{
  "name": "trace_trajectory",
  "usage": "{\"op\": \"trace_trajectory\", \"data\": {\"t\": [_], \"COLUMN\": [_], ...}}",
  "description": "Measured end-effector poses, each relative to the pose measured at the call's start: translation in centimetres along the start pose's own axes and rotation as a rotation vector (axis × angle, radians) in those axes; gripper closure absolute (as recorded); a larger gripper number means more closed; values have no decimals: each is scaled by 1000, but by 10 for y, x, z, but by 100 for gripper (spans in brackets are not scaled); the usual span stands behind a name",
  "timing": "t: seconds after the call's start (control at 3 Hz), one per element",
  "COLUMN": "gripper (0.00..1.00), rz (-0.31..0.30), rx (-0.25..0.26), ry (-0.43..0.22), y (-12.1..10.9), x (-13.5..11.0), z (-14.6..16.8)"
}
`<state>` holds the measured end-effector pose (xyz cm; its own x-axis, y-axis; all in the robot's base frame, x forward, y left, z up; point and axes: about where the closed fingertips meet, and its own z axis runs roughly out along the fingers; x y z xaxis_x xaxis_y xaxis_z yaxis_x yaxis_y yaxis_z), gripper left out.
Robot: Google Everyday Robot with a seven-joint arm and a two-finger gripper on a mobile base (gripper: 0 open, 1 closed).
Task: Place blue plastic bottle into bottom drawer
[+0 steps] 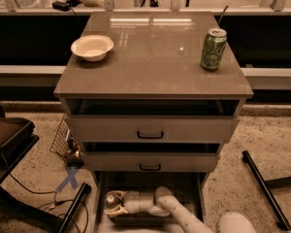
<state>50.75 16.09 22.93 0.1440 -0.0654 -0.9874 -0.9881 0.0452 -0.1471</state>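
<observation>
One arm (184, 218) reaches from the near edge into the pulled-out bottom drawer (184, 182), ending in the gripper (112, 209) at the drawer's left side. The gripper is opening around the bottle (116, 201), which lies low inside the drawer with its white cap pointing left. On the floor to the left is a blue tape cross (69, 178). Above, two drawers (150, 129) with black handles are each slightly ajar. On the surface (153, 62), a white bowl (92, 47) sits far left and a green can (213, 49) stands upright far right, well apart
</observation>
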Motion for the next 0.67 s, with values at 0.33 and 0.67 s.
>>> {"op": "trace_trajectory", "data": {"t": [0.33, 0.67], "gripper": [31, 0], "rz": [0, 1], "rx": [0, -3], "ry": [0, -2], "y": [0, 1], "x": [0, 0], "z": [0, 2]}}
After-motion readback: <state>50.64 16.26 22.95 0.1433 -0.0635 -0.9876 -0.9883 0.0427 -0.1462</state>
